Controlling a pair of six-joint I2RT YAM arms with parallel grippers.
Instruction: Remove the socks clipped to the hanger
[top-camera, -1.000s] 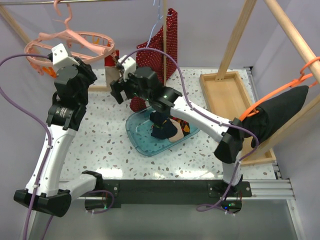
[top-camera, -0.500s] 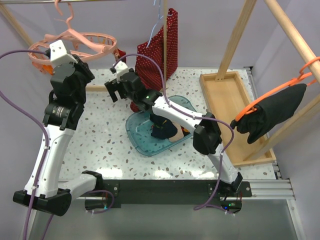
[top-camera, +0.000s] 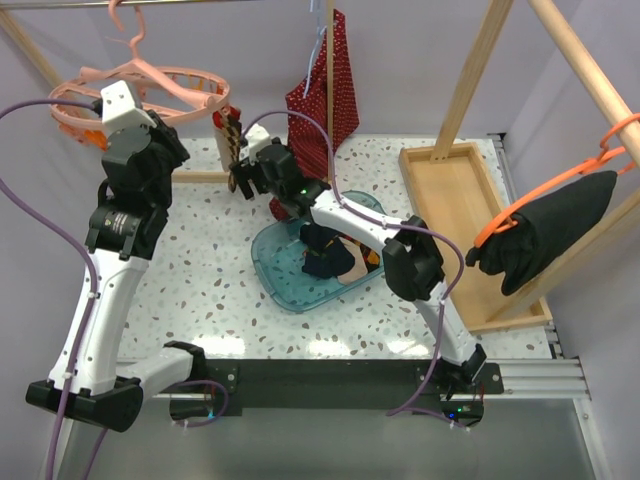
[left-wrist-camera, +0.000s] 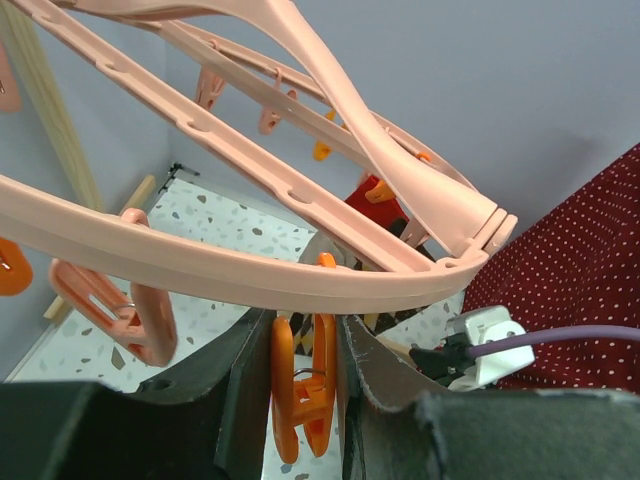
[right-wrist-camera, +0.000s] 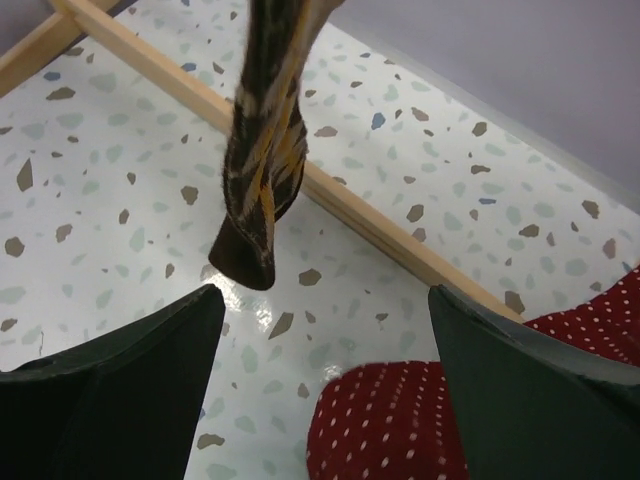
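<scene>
Above, sock (right-wrist-camera: 264, 150) top out of frame.

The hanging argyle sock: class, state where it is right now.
In the top view the argyle sock hangs rear left, at the pink ring hanger's right edge, left of the red dotted garment and just ahead of the open right gripper.

This is a robotics lab test cell rather than a home. Two robot arms (top-camera: 100, 300) are bolted to an aluminium rail (top-camera: 530, 375) at 6 o'clock of a speckled tabletop (top-camera: 200, 270). Plain lilac walls (top-camera: 420, 60) close it in, and a bare wooden frame (top-camera: 473, 75) rises at 1 o'clock.
</scene>
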